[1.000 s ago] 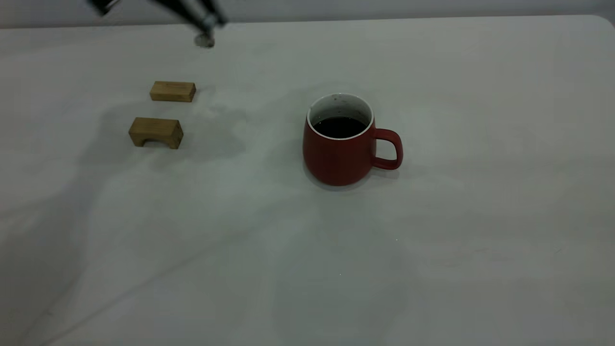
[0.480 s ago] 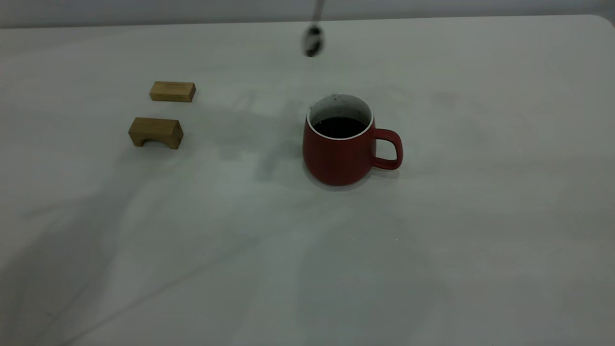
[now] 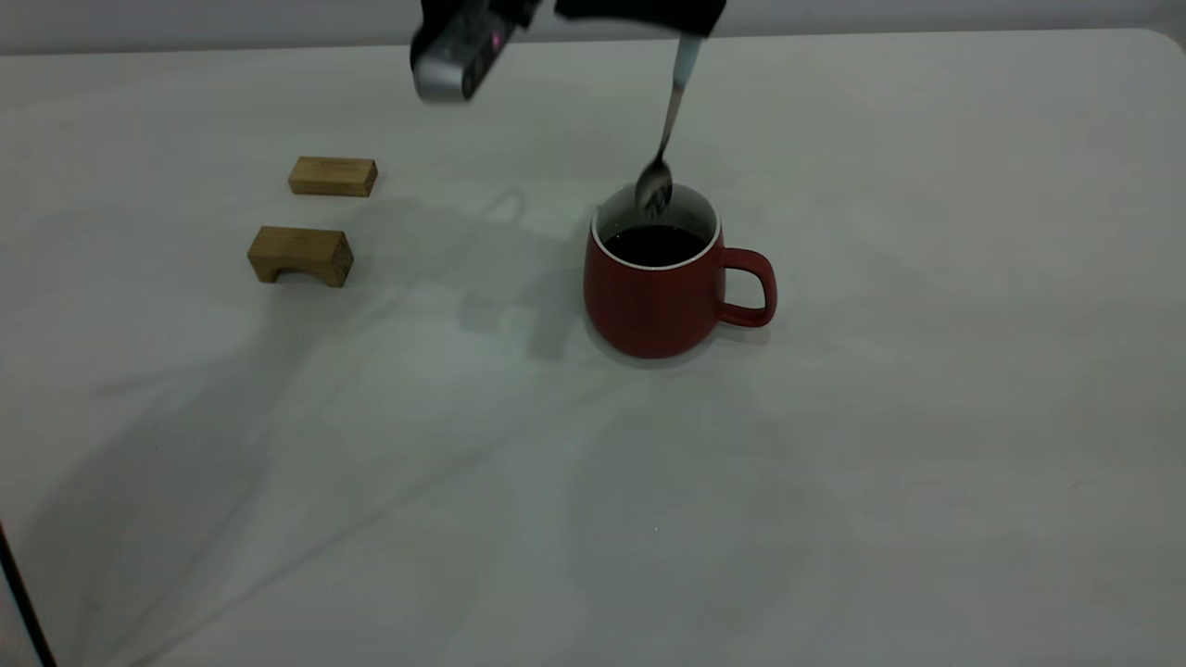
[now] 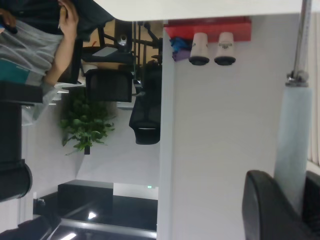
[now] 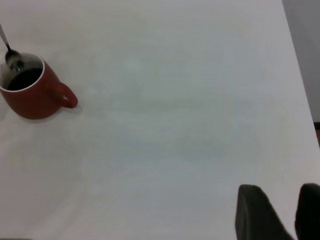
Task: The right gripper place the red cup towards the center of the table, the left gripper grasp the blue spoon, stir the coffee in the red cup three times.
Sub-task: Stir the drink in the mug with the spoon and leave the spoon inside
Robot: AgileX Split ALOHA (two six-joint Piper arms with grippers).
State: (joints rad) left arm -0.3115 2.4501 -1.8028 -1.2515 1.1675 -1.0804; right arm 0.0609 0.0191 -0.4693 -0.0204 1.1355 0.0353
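The red cup [image 3: 658,296] stands near the middle of the table [image 3: 927,417] with its handle pointing right, and dark coffee [image 3: 654,245] lies inside. My left gripper [image 3: 681,23] is at the top edge above the cup, shut on the pale handle of the blue spoon [image 3: 669,120]. The spoon hangs down, and its metal bowl is at the cup's back rim, just over the coffee. In the left wrist view, black fingers [image 4: 267,210] clamp the spoon's handle [image 4: 295,135]. My right gripper [image 5: 282,212] is mostly shut, far from the cup [image 5: 35,97], high over bare table.
Two wooden blocks lie left of the cup, a flat one [image 3: 333,176] and an arched one [image 3: 300,255]. The table's edge [image 5: 300,75] runs past the right gripper. A person's arm [image 4: 62,45] shows beyond the table.
The spoon has travelled from the far left to above the cup and come down until its bowl reaches the rim. The left gripper's body now shows at the top. The cup and the blocks have not moved.
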